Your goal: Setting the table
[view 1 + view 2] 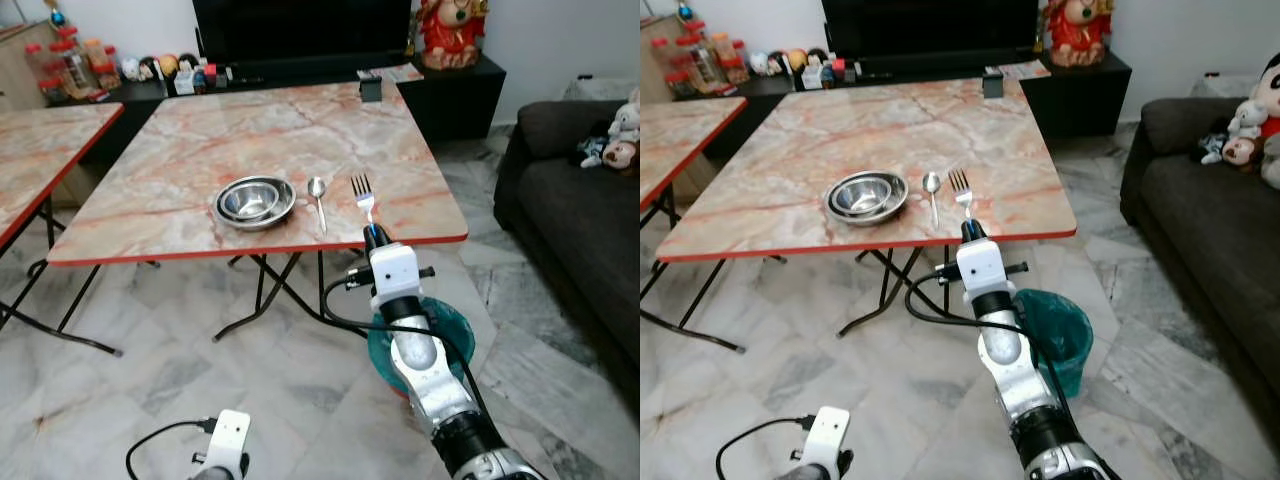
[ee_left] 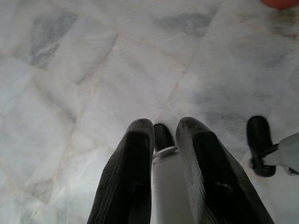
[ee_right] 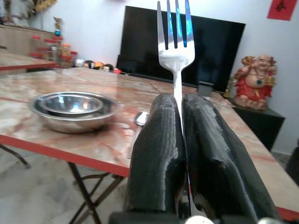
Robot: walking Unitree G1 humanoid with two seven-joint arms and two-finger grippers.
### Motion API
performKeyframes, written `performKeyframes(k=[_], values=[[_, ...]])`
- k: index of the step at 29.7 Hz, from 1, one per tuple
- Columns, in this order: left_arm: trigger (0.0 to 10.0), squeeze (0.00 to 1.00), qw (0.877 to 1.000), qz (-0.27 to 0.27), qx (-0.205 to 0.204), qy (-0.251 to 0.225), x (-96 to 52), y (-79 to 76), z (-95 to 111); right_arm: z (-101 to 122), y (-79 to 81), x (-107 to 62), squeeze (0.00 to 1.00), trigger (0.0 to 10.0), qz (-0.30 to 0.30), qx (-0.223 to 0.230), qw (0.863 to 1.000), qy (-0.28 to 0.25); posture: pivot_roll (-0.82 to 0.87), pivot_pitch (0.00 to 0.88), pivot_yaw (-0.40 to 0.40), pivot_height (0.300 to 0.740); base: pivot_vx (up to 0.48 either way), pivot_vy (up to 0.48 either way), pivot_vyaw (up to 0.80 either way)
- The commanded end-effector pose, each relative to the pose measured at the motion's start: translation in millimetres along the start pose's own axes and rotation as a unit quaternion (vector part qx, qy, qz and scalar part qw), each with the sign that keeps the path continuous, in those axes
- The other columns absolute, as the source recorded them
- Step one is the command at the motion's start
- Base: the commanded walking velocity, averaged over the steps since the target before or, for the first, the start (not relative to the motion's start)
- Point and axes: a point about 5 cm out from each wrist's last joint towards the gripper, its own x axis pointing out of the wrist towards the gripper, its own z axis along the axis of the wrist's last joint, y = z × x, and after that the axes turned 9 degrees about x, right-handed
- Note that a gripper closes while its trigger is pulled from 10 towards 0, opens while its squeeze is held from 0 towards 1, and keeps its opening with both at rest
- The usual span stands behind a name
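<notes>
Over the marble table (image 1: pixel 180 170), right gripper (image 1: pixel 375 235) fingers pinch the fork (image 1: pixel 362 192)

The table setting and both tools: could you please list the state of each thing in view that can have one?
Fork: clamped by its handle in the right tool, tines pointing away over the table edge.
Spoon: lying flat on the table, right of the bowls.
Steel bowls: nested, upright, empty.
Left tool: hanging low over the floor, fingers nearly together, holding nothing.
Green bin: upright, open-topped.
</notes>
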Motion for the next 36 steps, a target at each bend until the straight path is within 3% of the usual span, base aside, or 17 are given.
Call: performKeyframes(k=[1,9,23,28,33,36], values=[[10.0,0.00,1.000,0.007,0.001,0.007,-0.9,5.6,-4,8,4.6,6.3,0.00,10.0,0.007,0.005,1.000,-0.013,-0.10,0.000,0.072,0.740,0.304,0.000,0.00],[10.0,0.00,1.000,0.010,-0.001,0.008,-0.7,5.7,-4,5,4.7,5.8,0.00,10.0,0.010,0.010,1.000,0.000,-0.09,0.000,0.069,0.740,0.323,0.000,-0.41],[10.0,0.00,1.000,0.017,-0.011,0.009,-0.4,7.9,-2,5,19.2,3.9,0.00,10.0,0.055,-0.007,0.998,-0.001,-0.07,0.000,0.062,0.740,0.323,0.000,0.00],[10.0,0.00,1.000,0.018,-0.011,0.009,-0.4,8.6,-3,5,22.7,2.8,0.00,10.0,0.062,0.002,0.998,-0.002,-0.08,0.000,0.064,0.740,0.316,0.000,0.80],[10.0,0.00,1.000,0.018,-0.011,0.009,-0.3,8.6,-2,5,20.3,2.8,0.00,10.0,0.056,0.007,0.998,0.000,-0.08,0.000,0.066,0.740,0.316,0.000,0.00],[10.0,0.00,1.000,0.017,-0.010,0.009,-0.1,8.1,-2,5,20.2,3.0,0.00,10.0,0.065,-0.010,0.998,-0.001,-0.08,0.000,0.065,0.740,0.311,0.000,0.35]])
